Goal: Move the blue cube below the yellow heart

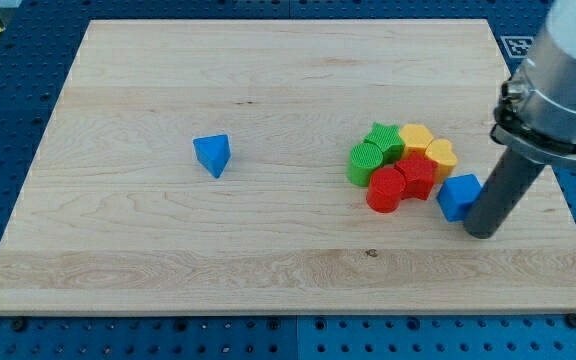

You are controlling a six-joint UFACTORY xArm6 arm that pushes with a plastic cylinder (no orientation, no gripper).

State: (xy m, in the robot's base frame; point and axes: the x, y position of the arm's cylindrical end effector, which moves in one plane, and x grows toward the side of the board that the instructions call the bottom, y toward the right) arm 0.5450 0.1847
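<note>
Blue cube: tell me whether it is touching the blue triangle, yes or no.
No, the blue cube sits by the cluster and my tip, while the blue triangle lies alone far toward the view's left.

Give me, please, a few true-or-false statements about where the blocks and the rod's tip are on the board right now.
1. My tip is right beside the blue cube, on its right in the view. True.
2. The blue triangular block is part of the cluster. False: it lies alone, toward the view's left.
3. The yellow heart is above the blue cube in the view. True.
4. The two red blocks are above the green ones. False: they are below them.
5. The wooden board holds six blocks. False: it holds eight.
</note>
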